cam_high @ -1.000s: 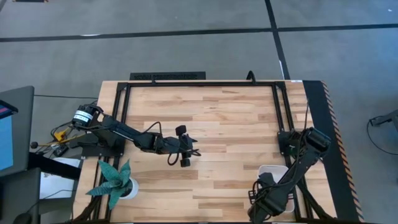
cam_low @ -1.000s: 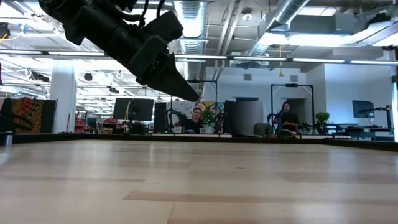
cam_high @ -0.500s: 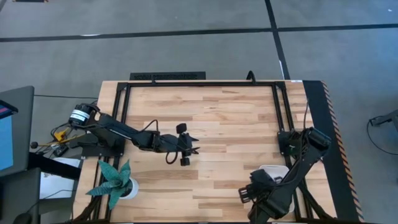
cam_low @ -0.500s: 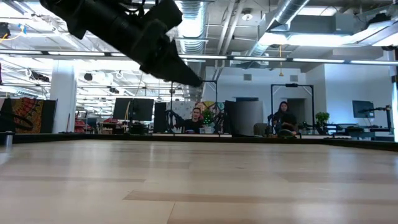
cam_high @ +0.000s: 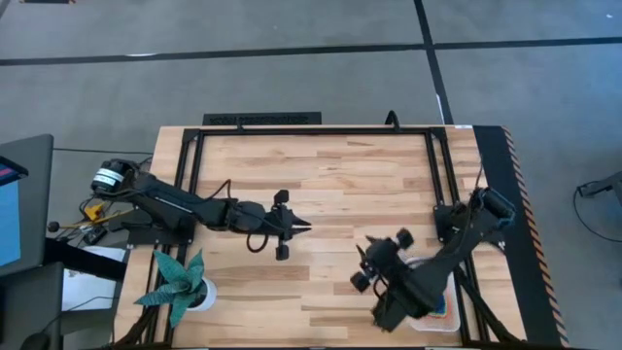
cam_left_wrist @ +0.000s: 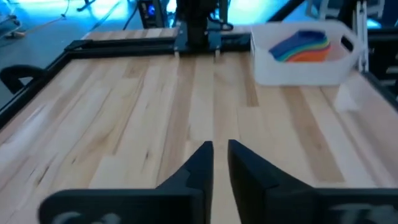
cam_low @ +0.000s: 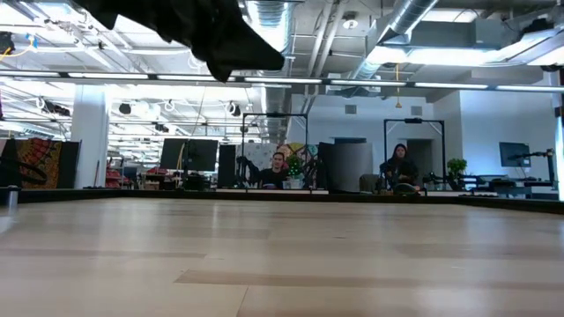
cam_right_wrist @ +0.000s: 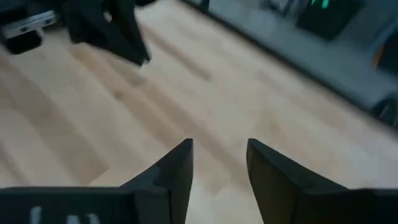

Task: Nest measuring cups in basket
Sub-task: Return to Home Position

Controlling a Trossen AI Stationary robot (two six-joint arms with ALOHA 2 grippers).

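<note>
Basket [cam_left_wrist: 298, 73] at table [cam_high: 340, 165] corner, right side, partly under right arm; cups [cam_left_wrist: 303, 47] nested inside. Right gripper [cam_right_wrist: 219, 146] just beside basket, fingers moderately apart, empty. Left gripper [cam_left_wrist: 220, 148] mid-table, fingers nearly closed, empty.

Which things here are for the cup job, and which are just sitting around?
For the job:
cups, stacked inside the basket
left gripper and right gripper, both holding nothing, above the table

Just sitting around:
plant, at the table corner on the left arm's side
</note>
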